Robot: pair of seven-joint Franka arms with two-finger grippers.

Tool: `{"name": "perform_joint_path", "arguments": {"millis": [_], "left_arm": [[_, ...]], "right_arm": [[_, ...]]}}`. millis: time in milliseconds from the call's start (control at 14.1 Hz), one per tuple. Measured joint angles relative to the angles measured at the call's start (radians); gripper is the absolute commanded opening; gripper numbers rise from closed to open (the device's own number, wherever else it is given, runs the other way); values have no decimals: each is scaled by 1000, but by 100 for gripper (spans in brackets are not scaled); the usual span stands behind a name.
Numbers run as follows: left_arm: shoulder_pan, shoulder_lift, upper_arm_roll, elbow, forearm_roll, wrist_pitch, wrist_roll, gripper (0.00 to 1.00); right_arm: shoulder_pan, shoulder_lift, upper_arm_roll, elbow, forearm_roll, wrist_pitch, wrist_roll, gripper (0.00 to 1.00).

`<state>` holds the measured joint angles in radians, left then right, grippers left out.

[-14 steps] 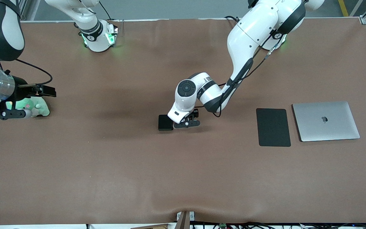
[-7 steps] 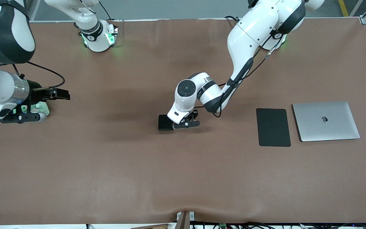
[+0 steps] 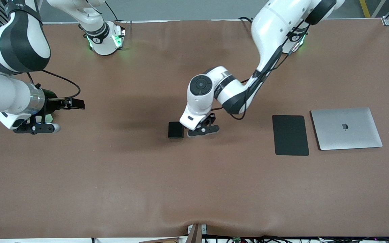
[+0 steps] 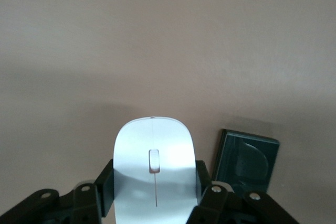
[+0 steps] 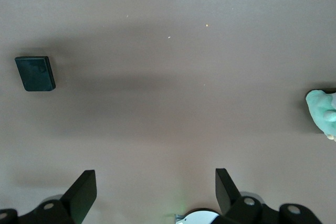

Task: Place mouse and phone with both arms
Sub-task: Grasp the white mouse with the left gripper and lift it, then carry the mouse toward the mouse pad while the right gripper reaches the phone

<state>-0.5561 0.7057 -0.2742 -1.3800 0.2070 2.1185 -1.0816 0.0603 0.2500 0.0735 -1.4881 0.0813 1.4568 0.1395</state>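
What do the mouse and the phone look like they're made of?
Mouse: seemingly hard glossy white plastic, with a soft sheen across its smooth shell, held in the shut left tool.
Phone: a black slab with a glossy, probably glass or polished plastic face, showing a curved reflection in the left wrist view.

Front camera looks down from high across the table; both wrist cameras look down close, sharing the phone [image 4: 247,162].

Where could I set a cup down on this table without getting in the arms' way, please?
The wide bare strip of table nearer the camera than the phone and mouse pad is free. It is crowded around the phone, where the left gripper holds the mouse, and under the open right gripper.
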Motion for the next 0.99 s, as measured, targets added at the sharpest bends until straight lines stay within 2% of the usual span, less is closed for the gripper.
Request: {"name": "perform_joint_path", "arguments": {"millis": [284, 496, 993], "left_arm": [[105, -209, -6, 4, -115, -259, 109, 47], [186, -333, -7, 1, -139, -378, 157, 47], [348, -447, -7, -8, -165, -505, 291, 47]], "right_arm": [[51, 5, 1, 0, 11, 30, 89, 100], [85, 16, 1, 0, 27, 61, 141, 100], [122, 51, 1, 0, 46, 111, 210, 100]]}}
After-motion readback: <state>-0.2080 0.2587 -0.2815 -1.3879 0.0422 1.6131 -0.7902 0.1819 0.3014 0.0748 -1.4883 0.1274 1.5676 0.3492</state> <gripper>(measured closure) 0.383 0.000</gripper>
